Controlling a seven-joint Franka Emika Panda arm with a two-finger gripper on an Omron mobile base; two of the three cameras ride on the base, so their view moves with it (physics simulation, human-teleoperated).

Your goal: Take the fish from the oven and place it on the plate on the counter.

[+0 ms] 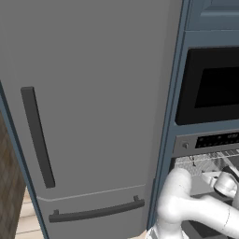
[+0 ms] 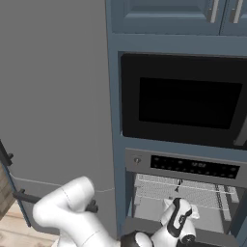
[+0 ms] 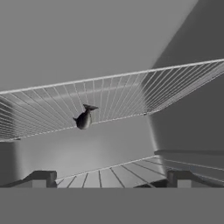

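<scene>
The small silvery-grey fish (image 3: 84, 119) with dark edges lay on the lower wire rack (image 3: 113, 98) inside the steel-grey oven (image 2: 185, 193). It sat toward the back of that rack, with its tail pointing toward the front. The dark door was open, so the inside showed. The robot's hand (image 3: 111, 180) was in the oven mouth, above and in front of the fish. Its two dark fingertips (image 3: 41, 178) were spread wide apart and held nothing. They did not touch the fish; it was a good way ahead of them and lower down.

I think the job was only just starting. The hand had to go down to the fish, pinch it, pull it out, and put it on the plate.
</scene>
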